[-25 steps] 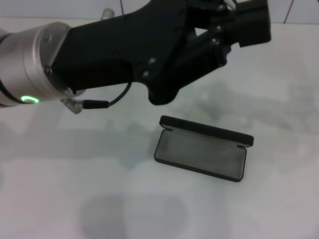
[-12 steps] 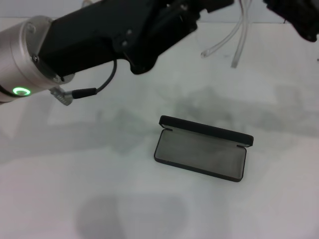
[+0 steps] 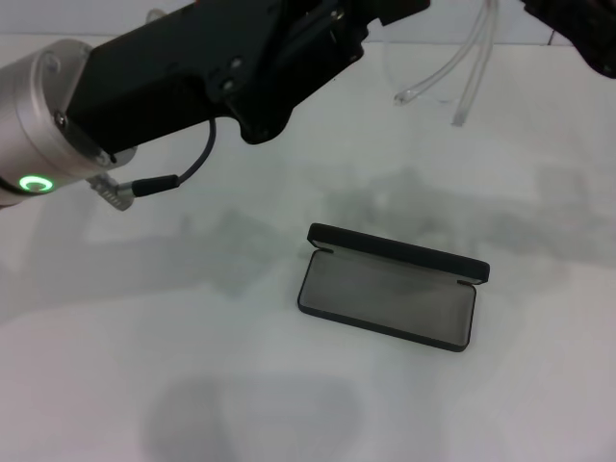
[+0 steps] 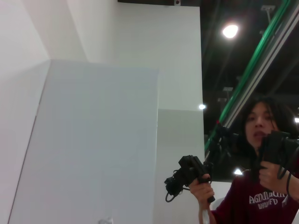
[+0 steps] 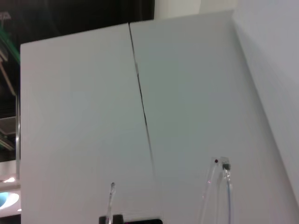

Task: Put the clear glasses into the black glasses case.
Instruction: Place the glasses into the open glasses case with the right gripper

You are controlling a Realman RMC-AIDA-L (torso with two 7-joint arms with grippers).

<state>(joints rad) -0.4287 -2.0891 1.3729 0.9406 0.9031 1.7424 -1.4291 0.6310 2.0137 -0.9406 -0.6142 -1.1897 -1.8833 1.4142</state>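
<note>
Above a white table (image 3: 115,385), the glasses (image 3: 452,72) hang in mid-air near the far edge of the head view, their clear temple arms trailing down and toward the robot while the lens is mostly cut off at the frame's top. The left tool (image 3: 385,12) reaches across from the left and the right tool (image 3: 577,34) enters at the top right corner; both crowd the glasses, and at least one is most likely closed on them, but whether both are, or how far their fingers are spread, cannot be told, since the tips lie at or beyond the frame edge. The right wrist view shows two clear temple tips against a white wall panel, which suggests that arm carries the glasses, though the contact itself is out of sight. The case (image 3: 390,286) lies open on the table, well apart from and nearer the robot than the glasses, its lid standing up at the far side and its grey-lined tray bare. The glasses look light, thin and springy, smooth enough to slip, and liable to flex or scratch under a hard pinch; a gentle hold at the bridge or the thicker lens rim seems safest, leaving the temples free to fold before the frame is lowered lengthwise into the tray.
</note>
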